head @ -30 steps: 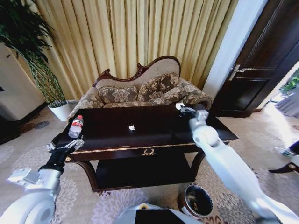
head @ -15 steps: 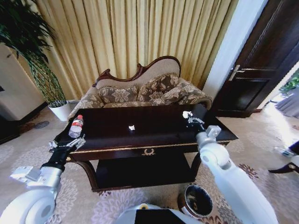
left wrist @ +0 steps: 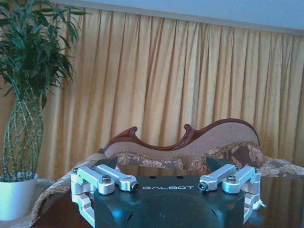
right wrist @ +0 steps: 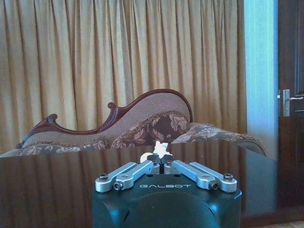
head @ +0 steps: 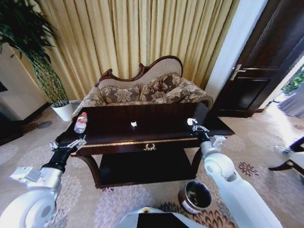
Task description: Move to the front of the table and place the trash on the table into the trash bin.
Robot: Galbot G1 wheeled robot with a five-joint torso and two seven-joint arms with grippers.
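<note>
A white scrap (right wrist: 160,148) was pinched in the right gripper (head: 192,124) above the table (head: 156,137)'s right edge. The left gripper (head: 66,145) was held wide apart at the table's left corner, near the bottle (head: 80,122). 1 more scrap (head: 134,124) was left mid-table; the bin (head: 194,196) stood below its right end.

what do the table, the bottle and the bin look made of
Table: dark wood, likely lacquered, since the top is glossy; gold trim along the edge. Bottle: clear plastic with a red cap. Bin: dark with a shiny rim, perhaps metal or plastic; hard to tell.
</note>
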